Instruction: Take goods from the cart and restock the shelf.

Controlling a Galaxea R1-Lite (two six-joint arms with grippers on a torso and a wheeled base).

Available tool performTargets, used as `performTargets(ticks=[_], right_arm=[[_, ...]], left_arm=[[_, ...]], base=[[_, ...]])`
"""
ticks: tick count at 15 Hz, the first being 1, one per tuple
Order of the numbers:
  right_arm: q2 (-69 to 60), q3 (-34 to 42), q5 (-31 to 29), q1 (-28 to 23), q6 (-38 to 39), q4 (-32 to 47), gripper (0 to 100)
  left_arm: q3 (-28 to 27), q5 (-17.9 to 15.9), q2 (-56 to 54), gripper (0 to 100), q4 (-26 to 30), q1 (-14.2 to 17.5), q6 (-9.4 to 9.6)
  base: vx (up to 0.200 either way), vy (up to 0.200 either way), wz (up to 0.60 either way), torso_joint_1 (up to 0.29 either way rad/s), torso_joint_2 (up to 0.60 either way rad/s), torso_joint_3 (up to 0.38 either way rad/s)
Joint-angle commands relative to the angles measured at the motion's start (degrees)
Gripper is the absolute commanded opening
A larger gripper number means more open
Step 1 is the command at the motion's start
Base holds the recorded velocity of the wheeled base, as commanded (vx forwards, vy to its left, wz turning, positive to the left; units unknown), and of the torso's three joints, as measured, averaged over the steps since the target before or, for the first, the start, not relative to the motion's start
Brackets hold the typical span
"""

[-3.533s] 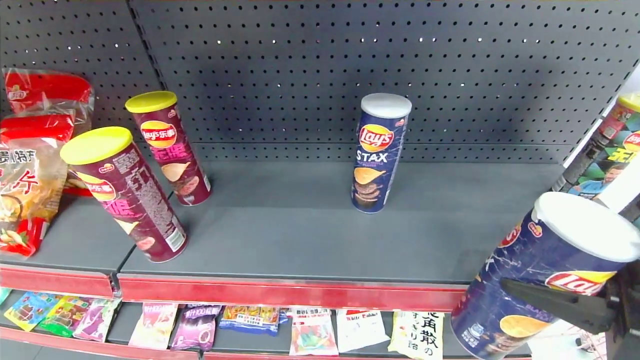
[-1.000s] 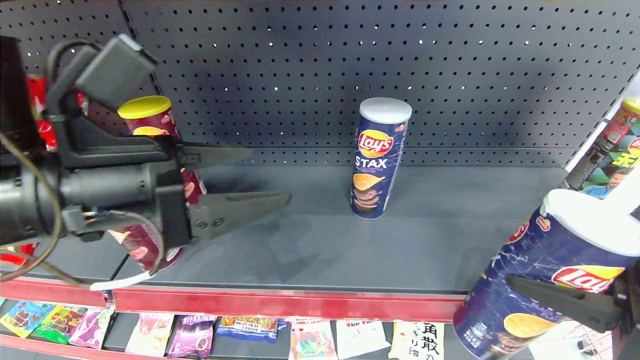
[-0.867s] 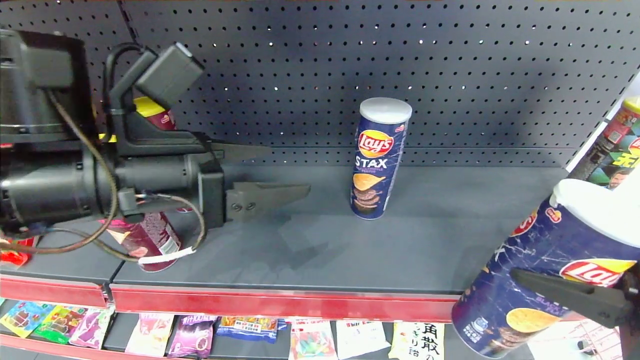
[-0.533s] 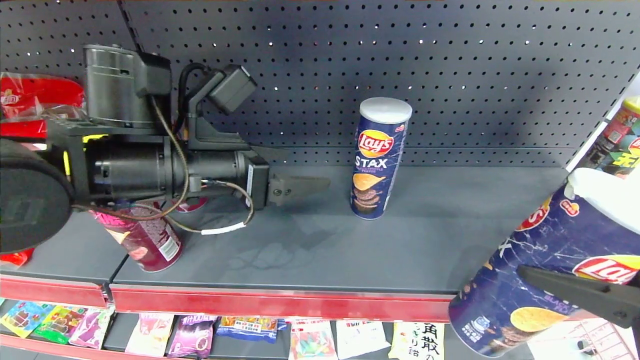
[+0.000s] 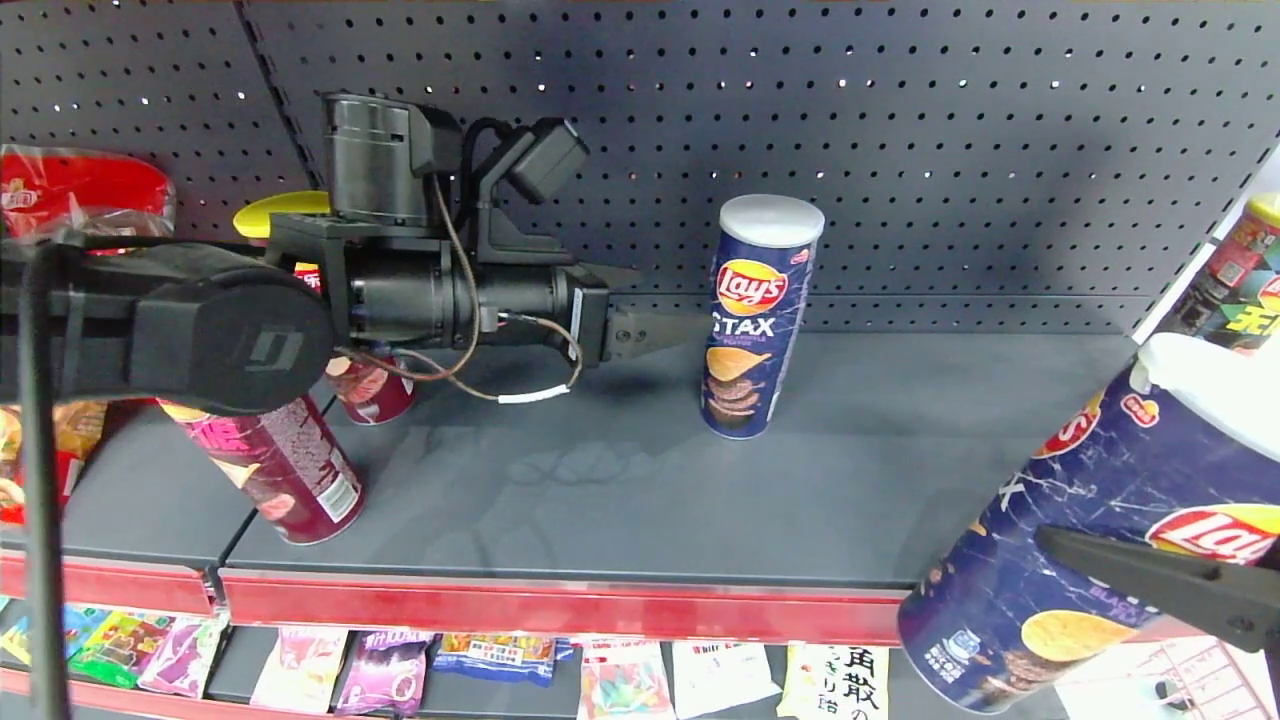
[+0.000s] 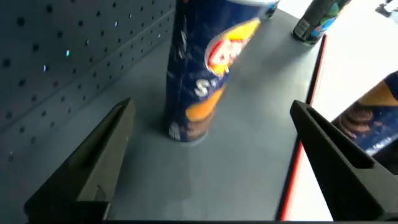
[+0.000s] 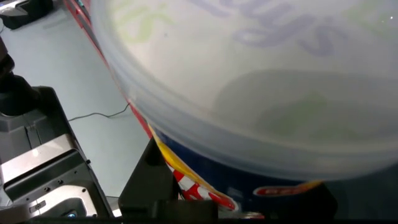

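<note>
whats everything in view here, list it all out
standing blue can: one, dark blue with a white lid, upright mid-shelf
held blue can: one, dark blue with a white lid, tilted, off the shelf's right front
maroon cans: two, maroon with yellow lids, left part of the shelf
red snack bags: a few, red, far left
snack packets: several, mixed colours, lower shelf
shelf: one, grey with a red front edge
left pincer: black, open, just left of the standing blue can
right pincer: black, shut on the held blue can
</note>
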Motion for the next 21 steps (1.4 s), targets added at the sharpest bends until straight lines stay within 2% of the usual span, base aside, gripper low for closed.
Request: performTargets(ticks=[1, 4, 8, 13, 20, 21], right_arm=[[0.0, 0.0, 0.0, 0.0, 0.0, 0.0, 0], [0.1, -0.1, 0.0, 0.0, 0.0, 0.0, 0], [0.0, -0.4, -0.1, -0.1, 0.0, 0.1, 0], [0.0, -0.4, -0.1, -0.1, 0.0, 0.1, 0], [-0.3, -0.2, -0.8, -0.1, 0.0, 0.1, 0], [-0.3, -0.2, -0.8, -0.1, 0.0, 0.1, 0]], left_arm=[[-2.3, -0.7, 2.6, 100, 0.0, -0.1, 0.04], [-5.3, -1.3, 5.3, 100, 0.0, -0.2, 0.21], [-8.6, -1.1, 9.3, 100, 0.1, -0.4, 2.06], [-13.6, -1.3, 13.4, 100, 0.2, -2.7, 2.06], [-17.9, -0.9, 16.5, 100, 0.0, -3.5, 1.97], [-18.4, -0.9, 16.7, 0, 0.0, -3.9, 1.97]], base=[[0.000, 0.000, 0.00, 0.000, 0.00, 0.000], [0.000, 0.000, 0.00, 0.000, 0.00, 0.000], [0.000, 0.000, 0.00, 0.000, 0.00, 0.000], [0.000, 0.000, 0.00, 0.000, 0.00, 0.000], [0.000, 0.000, 0.00, 0.000, 0.00, 0.000], [0.000, 0.000, 0.00, 0.000, 0.00, 0.000]])
